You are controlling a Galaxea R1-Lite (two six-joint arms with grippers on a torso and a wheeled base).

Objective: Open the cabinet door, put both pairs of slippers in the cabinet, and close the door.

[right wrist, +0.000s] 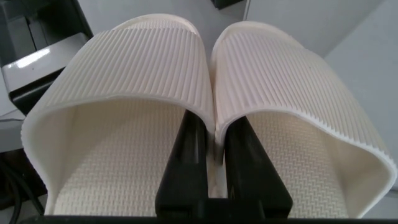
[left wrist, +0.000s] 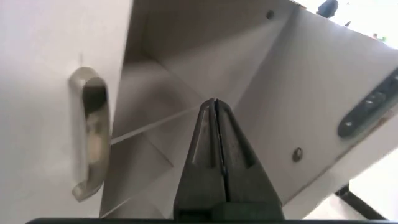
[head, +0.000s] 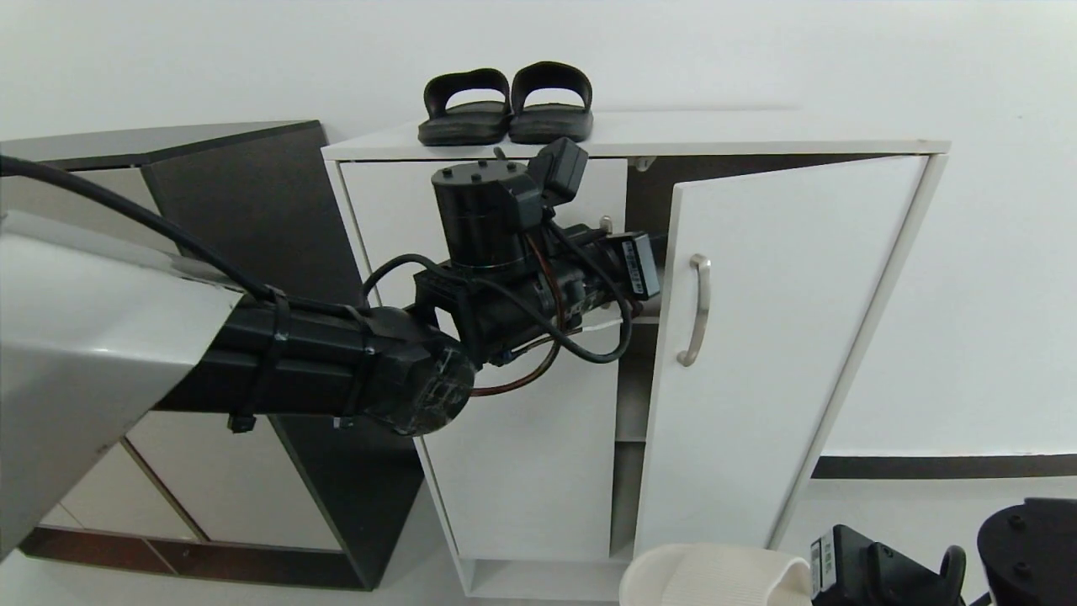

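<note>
1. At the gap between the two doors of the white cabinet, your left gripper points into the interior. Its fingers are pressed together with nothing between them.
2. The right door stands swung outward with its metal handle toward the head camera. The left door lies flat against the cabinet front.
3. From the left wrist you see the left door's handle just beside the gripper, and a white shelf crossing the inside beyond the fingertips.
4. The black slippers sit side by side on the cabinet top, toward its left end.
5. Your right gripper pinches the cream ribbed slippers. One finger sits inside each slipper, and the two inner walls are clamped between them.
6. In the head view that pair hangs low, near the foot of the open door and outside the cabinet.
7. A dark cabinet stands against the white one's left side.
</note>
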